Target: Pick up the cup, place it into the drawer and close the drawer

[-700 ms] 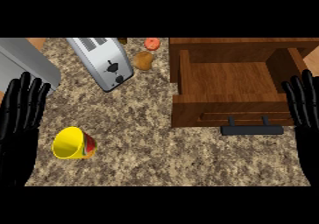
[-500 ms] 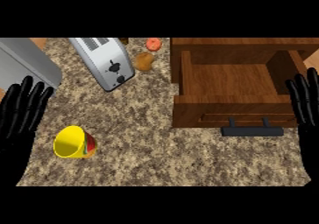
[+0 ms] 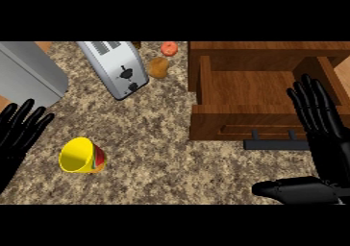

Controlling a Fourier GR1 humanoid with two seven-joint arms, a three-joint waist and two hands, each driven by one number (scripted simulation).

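A yellow cup (image 3: 80, 156) with a red patch on its side stands upright on the speckled counter at the lower left, its mouth facing up. My left hand (image 3: 15, 139) is open at the left edge, just left of the cup and apart from it. The wooden drawer (image 3: 267, 91) stands pulled open at the upper right, empty inside, with a black handle (image 3: 276, 144) on its front. My right hand (image 3: 325, 129) is open over the drawer's right front corner, its fingers straight and its thumb stretched out low to the left. Neither hand holds anything.
A silver toaster (image 3: 118, 67) lies at an angle at the top centre. A grey appliance (image 3: 21, 72) fills the upper left. A brown fruit (image 3: 158, 68) and an orange one (image 3: 168, 48) sit between the toaster and the drawer.
My right hand has moved left and inward over the drawer's front corner, with its thumb now showing. My left hand has shifted lower at the left edge. The cup has not moved.
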